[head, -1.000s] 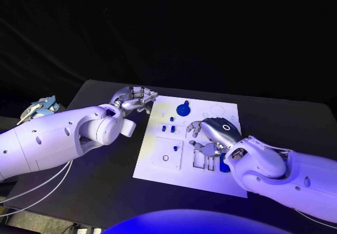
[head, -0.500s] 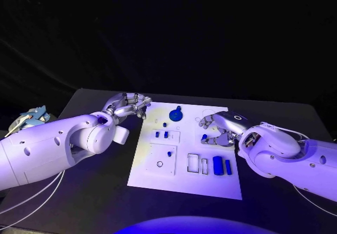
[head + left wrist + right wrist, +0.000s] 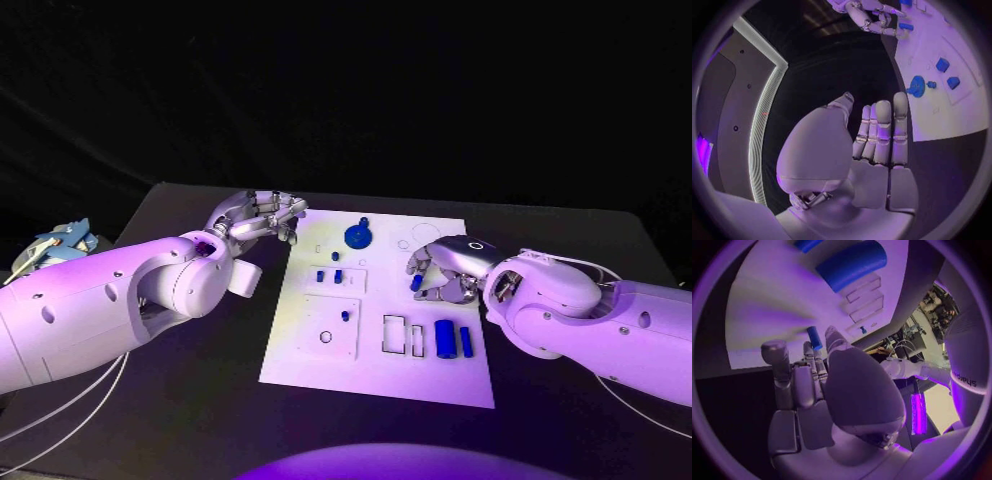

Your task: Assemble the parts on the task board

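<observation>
**Right hand closes in on a small blue part on the board**

Right hand now sits over the right edge of the task board, up near the far half; 1 s ago it lay lower, over the rectangular slots, and half a second ago it was already close to where it is now; its fingers are still part open around a small blue peg, which the right wrist view shows upright between the fingertips. Judging from this, the pick is not done yet and closing on the peg comes next. The left hand hovers beside the board's far left corner, much as before, fingers straight and together, holding nothing. On the board, 2 blue bars lie by the slots, a round blue piece rests near the far edge, and 2 small blue blocks sit left of centre; these have not moved.
</observation>
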You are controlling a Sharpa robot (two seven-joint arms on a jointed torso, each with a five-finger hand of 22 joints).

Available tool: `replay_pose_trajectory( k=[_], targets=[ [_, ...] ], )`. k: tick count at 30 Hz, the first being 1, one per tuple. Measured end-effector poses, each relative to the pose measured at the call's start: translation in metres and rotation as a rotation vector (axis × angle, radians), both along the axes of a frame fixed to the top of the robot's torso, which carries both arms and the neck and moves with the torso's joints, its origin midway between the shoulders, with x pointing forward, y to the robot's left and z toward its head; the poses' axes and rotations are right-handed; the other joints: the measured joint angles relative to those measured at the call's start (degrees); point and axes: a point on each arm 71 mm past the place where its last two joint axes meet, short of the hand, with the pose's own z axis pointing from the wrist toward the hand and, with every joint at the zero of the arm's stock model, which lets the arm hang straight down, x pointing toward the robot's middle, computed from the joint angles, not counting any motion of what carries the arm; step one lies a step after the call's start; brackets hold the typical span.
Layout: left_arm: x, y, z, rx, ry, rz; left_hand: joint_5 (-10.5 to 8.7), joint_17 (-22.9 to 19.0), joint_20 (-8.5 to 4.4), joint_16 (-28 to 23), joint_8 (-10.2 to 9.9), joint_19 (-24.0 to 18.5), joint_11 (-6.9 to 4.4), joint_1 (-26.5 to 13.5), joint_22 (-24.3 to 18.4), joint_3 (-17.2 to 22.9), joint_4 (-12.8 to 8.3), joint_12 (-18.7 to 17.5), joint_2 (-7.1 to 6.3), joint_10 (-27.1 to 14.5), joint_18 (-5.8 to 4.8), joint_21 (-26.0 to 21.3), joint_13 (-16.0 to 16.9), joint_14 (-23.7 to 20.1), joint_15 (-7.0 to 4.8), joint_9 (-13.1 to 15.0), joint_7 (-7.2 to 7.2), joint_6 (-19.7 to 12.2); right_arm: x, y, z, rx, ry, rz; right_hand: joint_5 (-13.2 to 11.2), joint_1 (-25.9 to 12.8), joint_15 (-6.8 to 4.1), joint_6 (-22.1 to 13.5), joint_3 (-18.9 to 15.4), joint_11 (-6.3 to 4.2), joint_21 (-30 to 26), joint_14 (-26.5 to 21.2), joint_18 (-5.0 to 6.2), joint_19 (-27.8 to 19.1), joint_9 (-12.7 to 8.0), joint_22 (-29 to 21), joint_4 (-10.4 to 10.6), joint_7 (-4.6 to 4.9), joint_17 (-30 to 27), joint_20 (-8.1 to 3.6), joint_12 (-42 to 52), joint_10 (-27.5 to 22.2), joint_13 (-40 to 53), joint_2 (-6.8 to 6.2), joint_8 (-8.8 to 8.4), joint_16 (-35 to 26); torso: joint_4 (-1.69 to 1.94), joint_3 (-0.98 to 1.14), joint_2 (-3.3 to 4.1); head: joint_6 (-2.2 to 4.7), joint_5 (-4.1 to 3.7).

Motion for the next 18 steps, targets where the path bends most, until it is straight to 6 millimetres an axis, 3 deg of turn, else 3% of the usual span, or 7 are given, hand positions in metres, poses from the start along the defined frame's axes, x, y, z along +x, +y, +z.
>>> replay_pose_trajectory(
  k=[10, 14, 18],
  targets=[
    [0.0002, 0.0011, -0.0001, -0.001, 0.000, 0.003, 0.00, -0.1, 0.00, -0.2, 0.0, 0.0, 0.00, 0.0, -0.1, 0.0, 0.0, 0.0, 0.00, 0.0, 0.00, -0.2, -0.2, -0.2, -0.20, -0.2, 0.00, 0.0, 0.0012, 0.0004, -0.0020, 0.003, -0.003, 0.000, -3.2, -0.1, -0.33, 6.2, 11.0, -0.74, 4.8, 0.3, -0.04, 2.3, -0.4, 3.4, 0.2, -0.65, 1.8, -0.66, -4.7, 7.9, -1.1, 1.01, 0.00, 0.5, -0.04, 0.01, 0.04, -0.25, 0.19],
    [0.0003, 0.0013, -0.0001, -0.001, 0.000, 0.004, 0.00, -0.1, 0.00, -0.2, 0.0, 0.0, 0.00, 0.0, -0.1, 0.0, 0.0, 0.0, 0.00, 0.0, 0.00, -0.2, -0.2, -0.2, -0.20, -0.2, 0.00, 0.0, 0.0018, -0.0005, -0.0025, 0.003, -0.011, -0.005, -3.6, -1.4, -0.53, 7.0, 15.6, -1.10, 5.8, 0.1, -0.04, 2.8, -0.3, 4.3, -0.1, -0.72, 2.4, -0.84, -6.7, 9.8, -1.0, -0.28, -0.01, 0.7, -0.07, 0.04, 0.03, -0.29, 0.19],
    [0.0003, 0.0016, -0.0001, -0.001, 0.000, 0.004, 0.00, -0.1, 0.00, -0.2, 0.0, 0.0, 0.00, 0.0, -0.2, 0.2, -0.2, 0.0, 0.00, 0.0, 0.00, -0.2, -0.2, -0.2, -0.20, -0.2, 0.00, 0.0, 0.0019, -0.0005, -0.0028, 0.003, -0.021, -0.007, -3.9, -1.7, -0.52, 7.3, 18.1, -1.12, 6.4, 0.1, -0.05, 3.0, -0.1, 4.8, -0.7, -0.71, 2.7, -1.04, -7.6, 10.8, -1.0, -0.65, 0.23, 0.8, -0.10, 0.07, 0.03, -0.31, 0.20]
  ],
)
